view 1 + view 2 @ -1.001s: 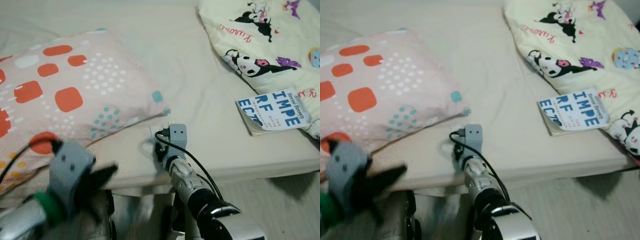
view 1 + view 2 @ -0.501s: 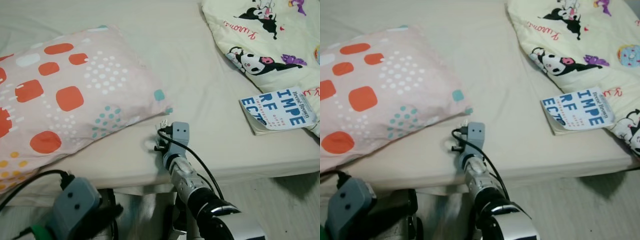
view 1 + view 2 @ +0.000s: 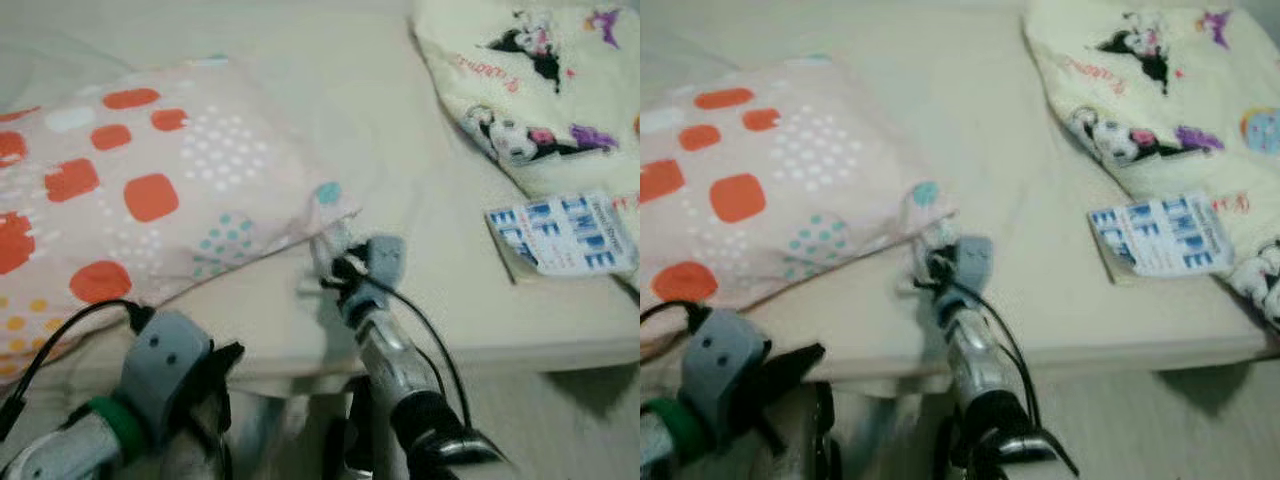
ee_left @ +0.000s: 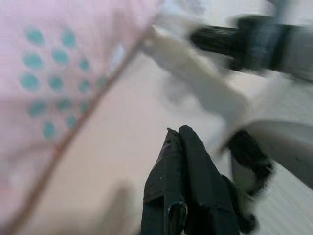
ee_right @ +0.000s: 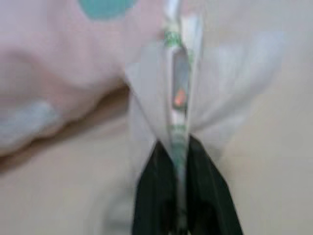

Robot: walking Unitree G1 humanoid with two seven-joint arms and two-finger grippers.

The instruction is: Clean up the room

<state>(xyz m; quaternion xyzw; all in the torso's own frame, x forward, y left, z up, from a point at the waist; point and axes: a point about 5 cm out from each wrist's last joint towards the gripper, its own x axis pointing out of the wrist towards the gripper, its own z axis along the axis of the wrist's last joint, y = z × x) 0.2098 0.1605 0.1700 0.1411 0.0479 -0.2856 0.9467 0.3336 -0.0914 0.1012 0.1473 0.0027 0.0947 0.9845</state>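
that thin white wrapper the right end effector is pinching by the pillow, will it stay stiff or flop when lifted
Likely floppy: the thin white plastic wrapper looks creased and folded between the right end effector fingers. Probably very light, since it looks so thin. It may slip, being pinched at one narrow edge.

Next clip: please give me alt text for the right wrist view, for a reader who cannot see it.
Blurred close-up: the right tool has its two black fingers shut on a thin white crumpled wrapper with green and orange print, held edge-on above the cream bed sheet. Beside it lies the corner of a pink pillow with teal dots.
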